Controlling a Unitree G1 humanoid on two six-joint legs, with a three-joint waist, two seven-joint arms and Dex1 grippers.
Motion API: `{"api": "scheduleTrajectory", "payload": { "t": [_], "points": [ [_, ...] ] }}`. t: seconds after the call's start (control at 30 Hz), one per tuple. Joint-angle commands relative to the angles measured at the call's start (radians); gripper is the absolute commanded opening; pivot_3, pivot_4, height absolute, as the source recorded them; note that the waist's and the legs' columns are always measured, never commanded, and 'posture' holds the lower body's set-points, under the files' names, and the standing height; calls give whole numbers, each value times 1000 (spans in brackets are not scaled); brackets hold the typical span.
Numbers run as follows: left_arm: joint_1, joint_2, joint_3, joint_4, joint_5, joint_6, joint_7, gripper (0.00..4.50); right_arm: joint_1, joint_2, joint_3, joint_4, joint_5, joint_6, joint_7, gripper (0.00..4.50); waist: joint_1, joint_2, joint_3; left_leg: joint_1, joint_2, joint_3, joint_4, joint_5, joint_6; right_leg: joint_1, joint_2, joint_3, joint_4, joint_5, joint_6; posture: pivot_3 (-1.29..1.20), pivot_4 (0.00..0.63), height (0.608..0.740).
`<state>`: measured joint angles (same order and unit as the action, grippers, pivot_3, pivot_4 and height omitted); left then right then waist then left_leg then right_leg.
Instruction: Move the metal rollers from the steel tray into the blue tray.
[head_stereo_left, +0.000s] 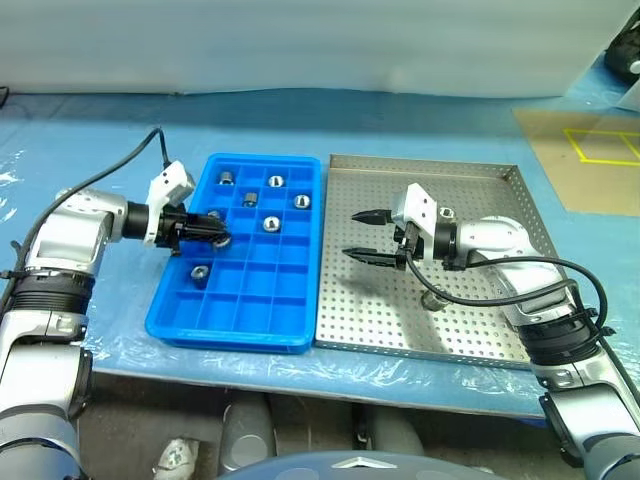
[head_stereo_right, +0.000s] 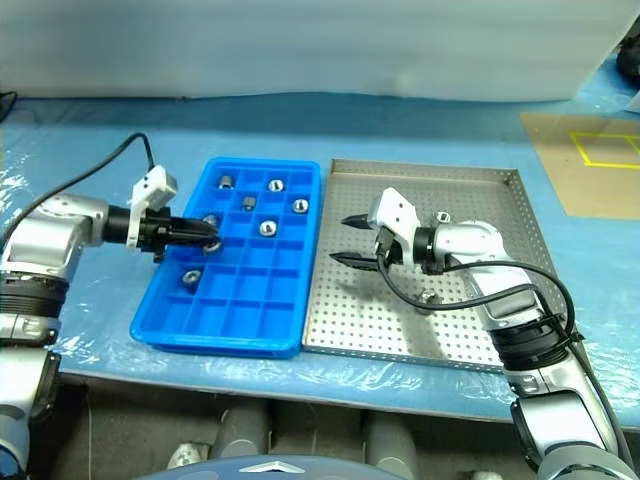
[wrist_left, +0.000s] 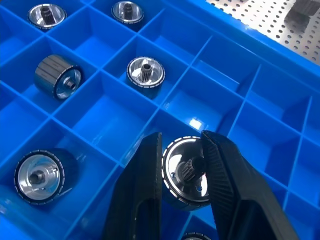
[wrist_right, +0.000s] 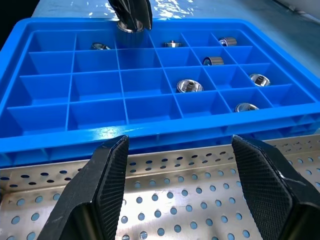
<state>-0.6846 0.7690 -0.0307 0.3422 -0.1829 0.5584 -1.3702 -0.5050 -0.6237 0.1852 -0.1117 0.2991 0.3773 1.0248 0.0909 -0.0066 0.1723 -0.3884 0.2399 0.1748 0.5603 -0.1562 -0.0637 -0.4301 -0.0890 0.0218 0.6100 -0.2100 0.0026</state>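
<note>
Left gripper (head_stereo_left: 222, 238) clamped on one metal roller (wrist_left: 186, 172), hovering over the blue tray (head_stereo_left: 240, 325) near its 9 o'clock edge. Fingers (wrist_left: 145, 200) pinch the roller's rim, hub facing the wrist camera.

Seven more rollers already sitting in blue-tray cells: five clustered toward 12 o'clock (head_stereo_left: 274, 181), one beside the held roller, one in a cell at 8 o'clock (head_stereo_left: 199, 272).

Right gripper (head_stereo_left: 366, 236) spread wide, nothing in it, over the steel tray (head_stereo_left: 480, 340) close to its 9 o'clock edge, tips aimed at the blue tray.

Two rollers left on steel tray: one at centre (head_stereo_right: 443, 216), one toward 6 o'clock (head_stereo_left: 432, 298), partly behind the right arm.
</note>
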Motion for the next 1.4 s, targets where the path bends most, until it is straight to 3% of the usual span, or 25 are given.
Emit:
{"api": "scheduleTrajectory", "payload": {
  "t": [0.03, 0.23, 0.43, 0.47, 0.57, 0.93, 1.2, 1.4],
  "points": [
    [2, -27, 15, -25, -23, -6, 62, 866, -21, -3, -17, -12, 0, -16, 10, 3359, 4, 0, 0, 0, 0, 0, 0, 0, 0, 0, 0, 0, 1, 0, 0, -24, 150, 740],
    [7, -68, -18, 9, -22, -24, 96, 866, 2, -13, -29, -37, -2, -5, 1, 3359, 2, 0, 0, 1, 0, 0, 0, 0, -1, 0, 1, 1, 1, 0, 0, -46, 150, 740],
    [14, -42, -48, 43, 3, -85, 81, 866, 21, -20, -42, -59, 1, 8, -14, 3359, 1, 0, 0, 0, 0, 0, 0, 1, -1, -1, 1, 1, 1, 0, 0, -64, 150, 740],
    [6, -40, -46, 50, 6, -86, 90, 1591, 23, -21, -44, -61, 2, 10, -17, 3359, 1, 0, 0, 0, 0, 0, 0, 1, -1, -1, 1, 1, 1, 0, 0, -64, 150, 740],
    [-27, -35, -44, 69, 6, -78, 93, 2480, 24, -19, -46, -61, 1, 12, -21, 3359, 1, 0, 0, 1, 0, 0, 0, 1, -1, -1, 1, 1, 1, 0, 0, -67, 150, 740],
    [-242, -65, -52, 149, 0, -184, 56, 2480, 36, -27, -60, -77, 4, 18, -42, 3359, 3, -1, 0, 1, 0, 0, 1, 2, -2, -2, 1, 1, 3, 0, 0, -120, 150, 740],
    [-501, -322, -159, 513, 97, -432, 14, 2480, 162, -119, -222, -172, 14, 71, -119, 3359, -1, -1, 0, 0, -3, 0, 3, 1, 0, 0, 1, 5, 2, 0, 0, -306, 150, 740],
    [-629, -518, -165, 805, 155, -579, 52, 2480, 333, -166, -382, -318, 38, 148, -193, 3359, -49, -2, 1, 0, -3, 0, 3, 0, 1, 1, 2, 6, -2, 1, 2, -445, 150, 740]
  ]
}}
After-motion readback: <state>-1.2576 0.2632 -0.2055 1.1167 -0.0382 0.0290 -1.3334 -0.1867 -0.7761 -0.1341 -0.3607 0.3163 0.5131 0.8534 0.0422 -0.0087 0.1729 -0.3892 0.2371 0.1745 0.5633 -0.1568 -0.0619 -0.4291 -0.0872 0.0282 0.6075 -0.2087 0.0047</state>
